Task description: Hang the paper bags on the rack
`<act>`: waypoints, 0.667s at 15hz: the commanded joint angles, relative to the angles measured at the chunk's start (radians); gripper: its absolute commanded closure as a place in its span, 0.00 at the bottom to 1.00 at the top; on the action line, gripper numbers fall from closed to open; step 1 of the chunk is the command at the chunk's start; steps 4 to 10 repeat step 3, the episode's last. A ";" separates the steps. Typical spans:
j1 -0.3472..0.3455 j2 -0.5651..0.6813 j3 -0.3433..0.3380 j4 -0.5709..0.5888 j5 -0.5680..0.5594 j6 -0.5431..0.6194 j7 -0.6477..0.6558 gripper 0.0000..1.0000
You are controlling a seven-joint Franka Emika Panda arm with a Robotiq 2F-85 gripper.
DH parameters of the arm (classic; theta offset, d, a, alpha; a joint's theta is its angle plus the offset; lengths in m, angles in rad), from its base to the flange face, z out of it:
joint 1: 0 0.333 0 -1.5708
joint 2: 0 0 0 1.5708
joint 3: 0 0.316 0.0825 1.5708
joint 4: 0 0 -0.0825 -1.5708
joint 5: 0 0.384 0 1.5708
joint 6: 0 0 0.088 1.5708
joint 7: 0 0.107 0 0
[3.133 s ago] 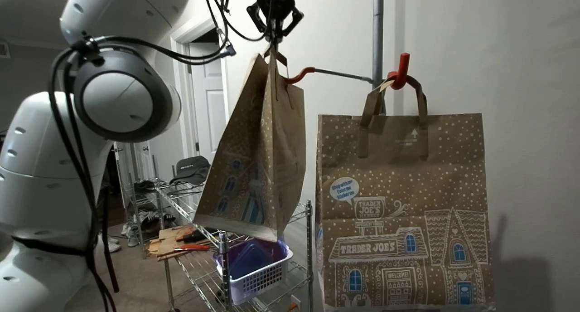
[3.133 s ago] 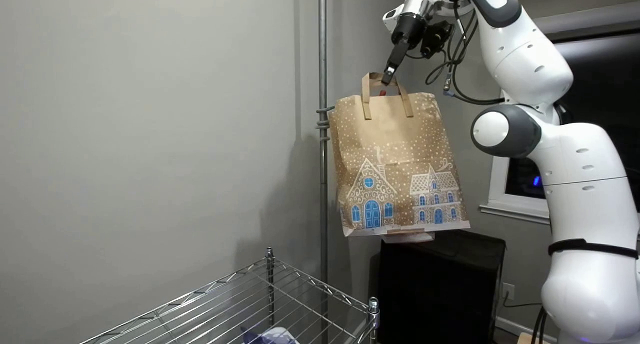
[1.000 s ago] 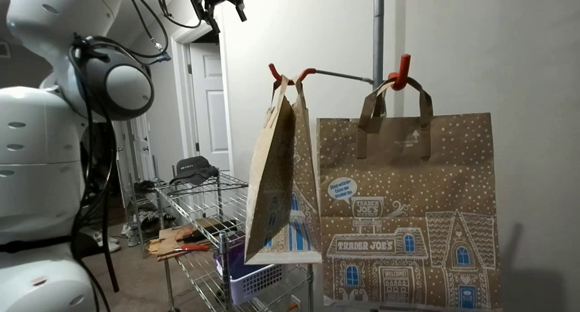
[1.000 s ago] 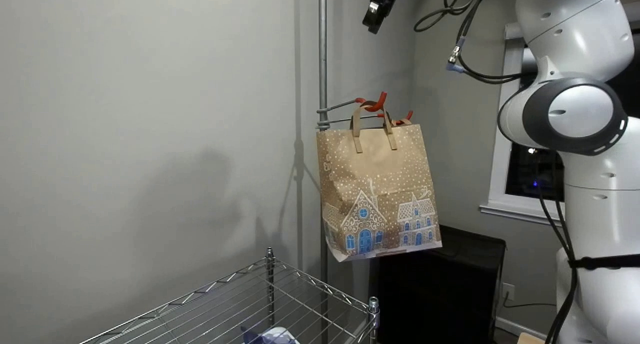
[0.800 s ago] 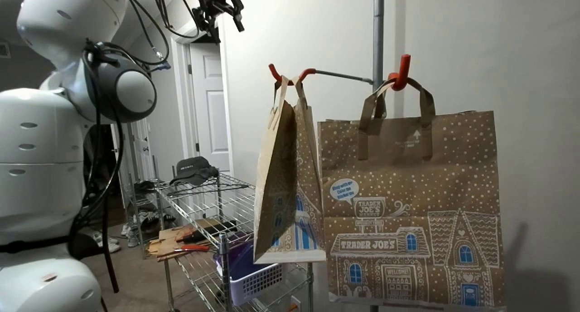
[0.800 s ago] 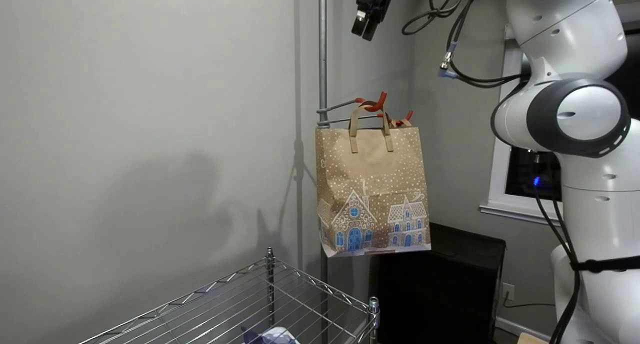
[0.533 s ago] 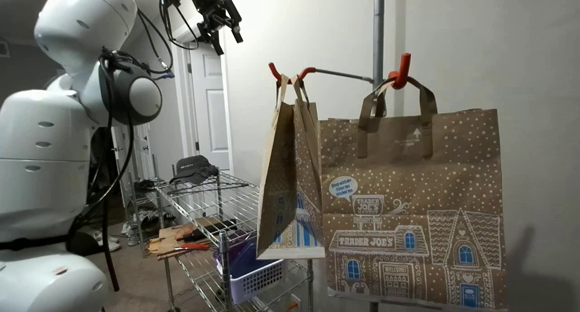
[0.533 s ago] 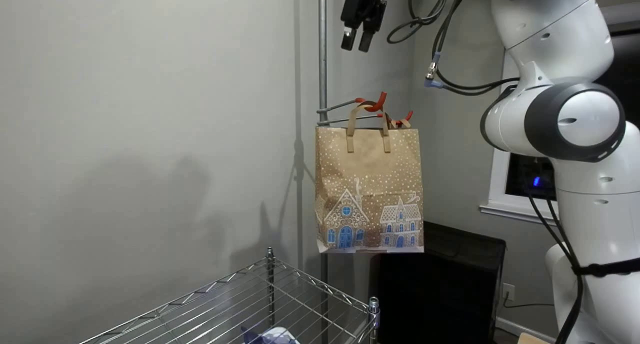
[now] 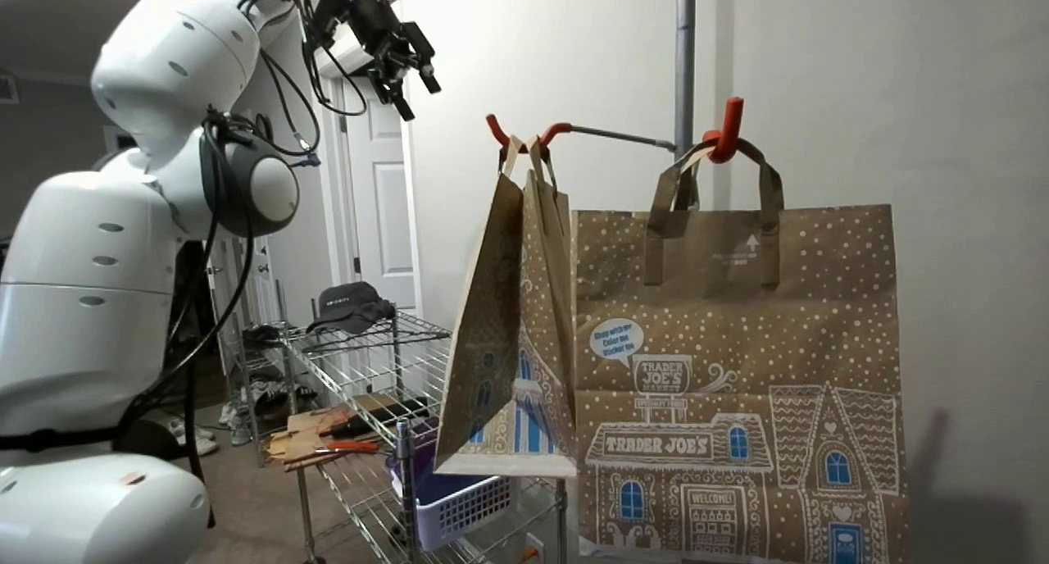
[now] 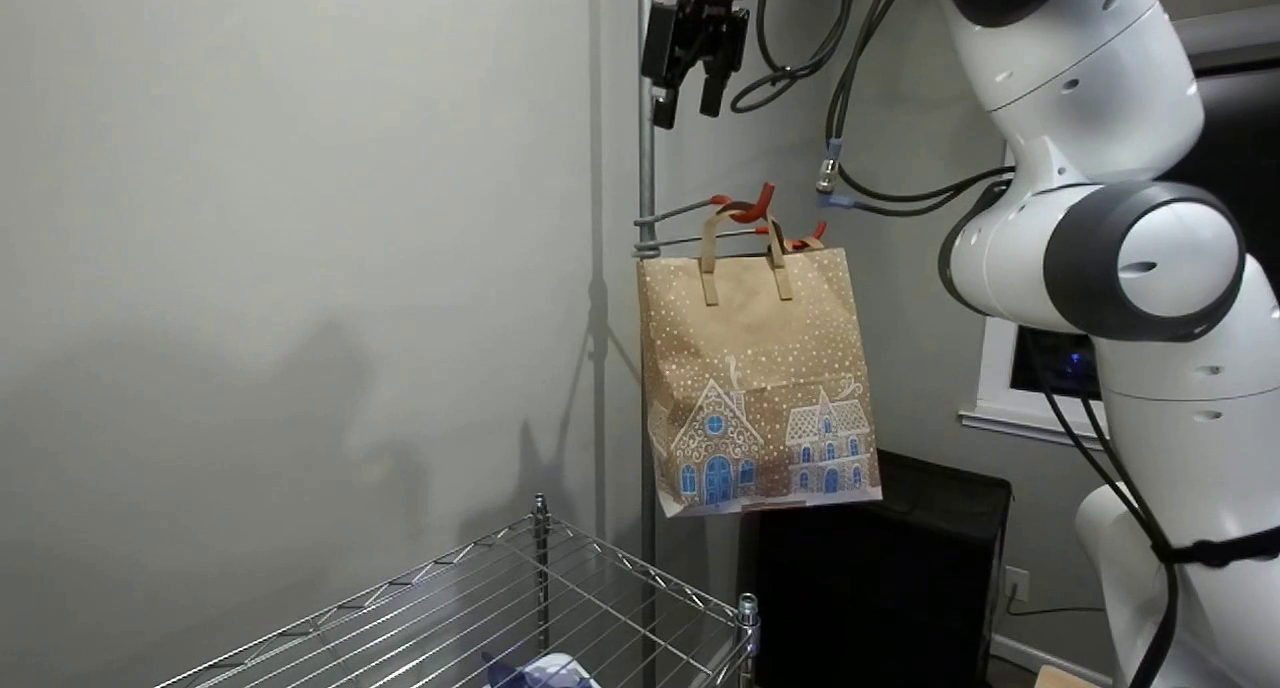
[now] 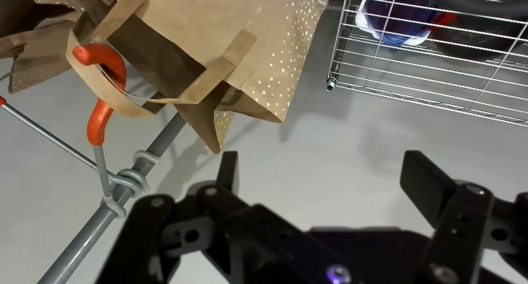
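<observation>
Two brown paper bags with white-and-blue house prints hang from the rack, a thin grey pole with red-tipped hook arms. In an exterior view, one paper bag shows edge-on, its loop handles over the left red hook; the wider paper bag hangs by its handles from the right hook. The nearer paper bag largely covers the farther one in an exterior view. My gripper stands open above and apart from the bags, with only wall between its fingers in the wrist view.
A wire shelving cart below the bags carries a cap, cardboard and a lilac basket. Its bare top shows in an exterior view. A dark panel stands behind the bags near the wall.
About three seconds ago my gripper was shut on the nearer bag's handle; it let go and rose away. Over the last second it came down somewhat, while the bag swayed slightly on its hook.
</observation>
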 commanded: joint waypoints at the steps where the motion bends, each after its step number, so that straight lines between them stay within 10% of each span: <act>1: 0.010 0.014 -0.022 0.024 0.005 -0.008 -0.009 0.00; 10: 0.005 -0.006 -0.023 -0.007 0.013 0.004 0.001 0.00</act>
